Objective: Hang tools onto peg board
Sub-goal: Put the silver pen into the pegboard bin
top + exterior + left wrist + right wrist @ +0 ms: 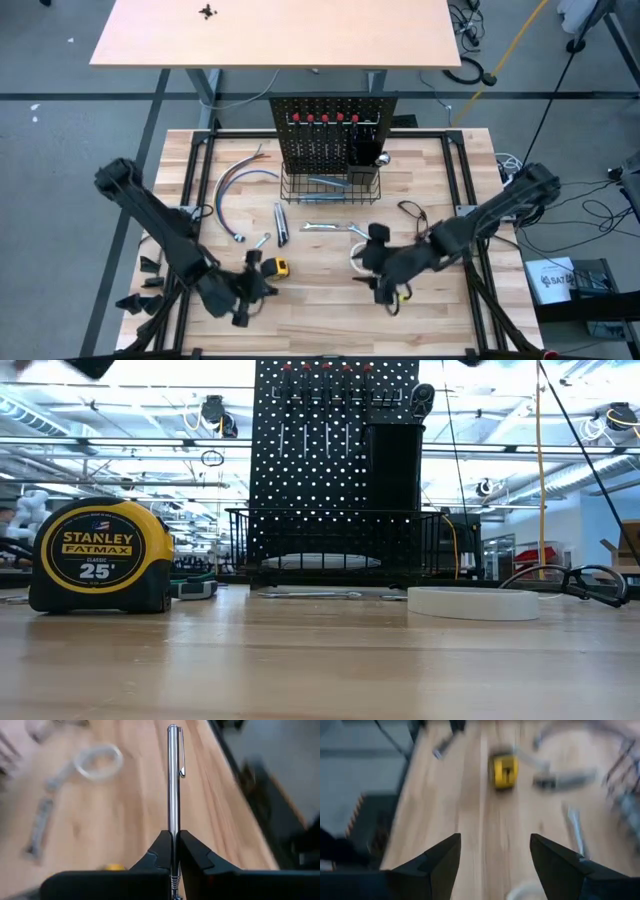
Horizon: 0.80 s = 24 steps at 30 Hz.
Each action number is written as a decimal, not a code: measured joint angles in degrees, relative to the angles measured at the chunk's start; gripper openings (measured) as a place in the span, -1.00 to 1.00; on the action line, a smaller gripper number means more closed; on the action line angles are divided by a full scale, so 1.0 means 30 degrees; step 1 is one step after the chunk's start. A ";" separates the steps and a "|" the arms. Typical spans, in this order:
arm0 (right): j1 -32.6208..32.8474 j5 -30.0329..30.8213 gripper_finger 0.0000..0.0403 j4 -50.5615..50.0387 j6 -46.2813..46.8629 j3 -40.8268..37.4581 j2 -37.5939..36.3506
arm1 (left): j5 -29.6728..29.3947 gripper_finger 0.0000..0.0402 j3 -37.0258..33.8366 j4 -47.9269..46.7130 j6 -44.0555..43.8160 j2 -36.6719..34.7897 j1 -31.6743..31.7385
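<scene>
Bright overhead light; heavy motion blur in both wrist views.

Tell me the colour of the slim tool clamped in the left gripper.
Shiny silver: the pen-like tool with a pocket clip, shown best in the left wrist view, held in the left gripper.

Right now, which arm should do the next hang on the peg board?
Right, probably. The left tool is already shut on a slim silver pen-like rod, ready to hand over to the right one. The right tool is open and empty above the table.
</scene>
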 joint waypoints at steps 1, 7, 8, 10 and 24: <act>-0.0162 0.0006 0.15 0.0787 -0.0529 0.0000 -0.0371 | -0.0386 -0.94 0.0077 0.0035 0.0000 -0.0595 0.0175; -0.0962 -0.0055 0.15 0.6695 -0.4792 0.0000 -0.1985 | -0.1903 -0.94 0.0316 0.1037 0.0547 -0.4299 0.1499; -0.1129 -0.0086 0.15 0.7715 -0.5550 0.0000 -0.2137 | -0.2008 -0.94 0.0316 0.1647 0.1025 -0.4779 0.1701; -0.1536 -0.0086 0.15 0.9559 -0.6907 0.0000 -0.2292 | -0.2339 -0.94 0.0316 0.3086 0.2287 -0.5771 0.2130; -0.6665 -0.6559 0.15 1.6673 -0.8302 0.2291 -0.0117 | 0.1285 -0.94 0.0353 1.3126 1.0303 -0.7208 0.6065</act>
